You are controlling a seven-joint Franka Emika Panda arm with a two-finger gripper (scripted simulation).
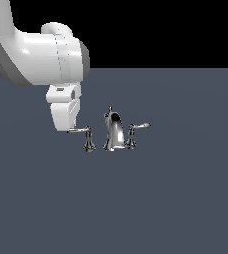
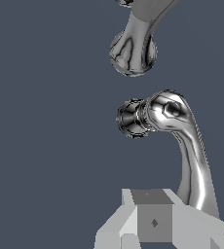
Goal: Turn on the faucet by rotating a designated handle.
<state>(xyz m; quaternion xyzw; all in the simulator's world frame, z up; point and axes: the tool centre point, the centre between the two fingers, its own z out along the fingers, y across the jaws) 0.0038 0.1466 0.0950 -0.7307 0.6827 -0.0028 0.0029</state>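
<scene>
The chrome faucet (image 1: 114, 131) stands mid-floor, with its arched spout between two lever handles. The handle (image 1: 85, 134) at the exterior view's left has a long, slim, nearly level lever on a small flared post. My gripper (image 1: 75, 126) hangs right over that lever's outer tip, touching or almost touching it, fingers together with nothing held. The wrist view shows the handle (image 2: 182, 141) from above, its lever running under my gripper (image 2: 153, 221), which sits beside the lever's end. The spout's base (image 2: 132, 51) lies beyond the post.
The other handle (image 1: 135, 132), with a shorter upturned lever, stands on the spout's far side at the exterior view's right. The flat dark grey floor (image 1: 175, 198) spreads all around the faucet. My white arm (image 1: 36, 49) reaches in from the upper left.
</scene>
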